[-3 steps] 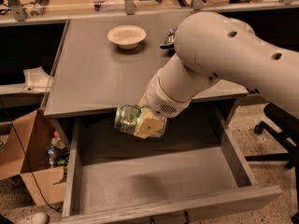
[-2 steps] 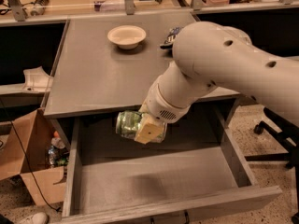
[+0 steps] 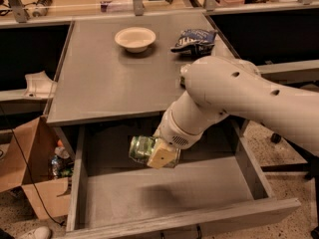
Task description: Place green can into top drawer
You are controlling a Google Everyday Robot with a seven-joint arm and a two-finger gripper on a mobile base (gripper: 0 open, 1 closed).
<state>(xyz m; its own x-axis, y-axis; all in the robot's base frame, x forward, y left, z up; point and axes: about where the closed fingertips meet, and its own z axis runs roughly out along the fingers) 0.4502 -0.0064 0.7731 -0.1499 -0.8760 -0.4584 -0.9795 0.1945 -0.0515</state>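
Our gripper, at centre frame, has sunk lower than a second ago, clamped on the shiny dented green metal can. The can now hangs inside the shallow grey wood-grain top drawer, so release looks close.

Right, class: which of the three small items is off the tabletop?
The green can: the gripper holds it above the open top drawer; bowl and chip bag sit on the desk.
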